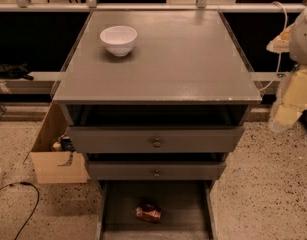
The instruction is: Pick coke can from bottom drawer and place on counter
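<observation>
The coke can (148,212), red with pale markings, lies on the floor of the open bottom drawer (183,204), a little left of its middle. The counter (178,59) is the grey top of the cabinet above it. My gripper (283,115) shows as a pale shape hanging at the right edge of the view. It is just outside the counter's front right corner, higher than the counter top, and far up and to the right of the can. It touches nothing that I can see.
A white bowl (118,39) stands on the counter's back left. Two shallower drawers with round knobs (156,143) stick out slightly above the bottom drawer. An open cardboard box (53,159) and a black cable (24,204) lie on the speckled floor at left.
</observation>
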`<state>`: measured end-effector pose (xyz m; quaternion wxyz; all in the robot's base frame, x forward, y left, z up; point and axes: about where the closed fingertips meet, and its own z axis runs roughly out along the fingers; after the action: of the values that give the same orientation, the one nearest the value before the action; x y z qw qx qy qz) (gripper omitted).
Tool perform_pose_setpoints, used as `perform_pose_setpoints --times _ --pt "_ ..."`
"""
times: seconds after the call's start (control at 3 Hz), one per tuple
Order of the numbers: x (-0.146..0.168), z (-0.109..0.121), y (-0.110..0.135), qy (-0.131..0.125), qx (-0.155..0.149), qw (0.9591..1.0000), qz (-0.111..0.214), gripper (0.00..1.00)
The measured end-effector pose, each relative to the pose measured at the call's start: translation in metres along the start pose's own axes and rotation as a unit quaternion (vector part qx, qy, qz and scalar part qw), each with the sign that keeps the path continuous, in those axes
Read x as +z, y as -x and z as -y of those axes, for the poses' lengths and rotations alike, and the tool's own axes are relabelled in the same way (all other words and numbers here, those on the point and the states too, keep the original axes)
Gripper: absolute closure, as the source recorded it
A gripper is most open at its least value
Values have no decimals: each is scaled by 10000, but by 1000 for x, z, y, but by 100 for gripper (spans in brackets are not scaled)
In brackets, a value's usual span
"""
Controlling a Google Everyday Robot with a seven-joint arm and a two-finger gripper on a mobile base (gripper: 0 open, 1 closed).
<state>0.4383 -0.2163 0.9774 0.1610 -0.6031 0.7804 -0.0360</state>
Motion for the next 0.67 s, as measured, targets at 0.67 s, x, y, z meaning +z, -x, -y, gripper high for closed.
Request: perform_pose_setpoints --times 0.67 --pt "28 -5 23 271 179 9980 536 0"
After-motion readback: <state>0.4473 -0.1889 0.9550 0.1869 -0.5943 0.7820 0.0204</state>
